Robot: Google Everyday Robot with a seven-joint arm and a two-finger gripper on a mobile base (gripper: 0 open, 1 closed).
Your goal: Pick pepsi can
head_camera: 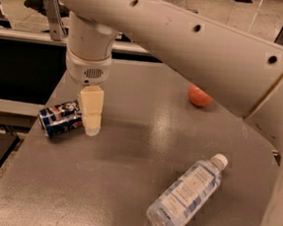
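The pepsi can (59,118), dark blue with red and white markings, lies on its side near the left edge of the grey table (125,183). My gripper (91,118) hangs from the big white arm that crosses the top of the view. Its cream-coloured fingers (91,109) point down at the can's right end and overlap it there. I cannot tell whether they touch the can.
A clear plastic water bottle (186,195) lies on its side at the front right of the table. A red apple (200,97) sits at the back right, partly hidden by the arm. The table's left edge drops off just beyond the can.
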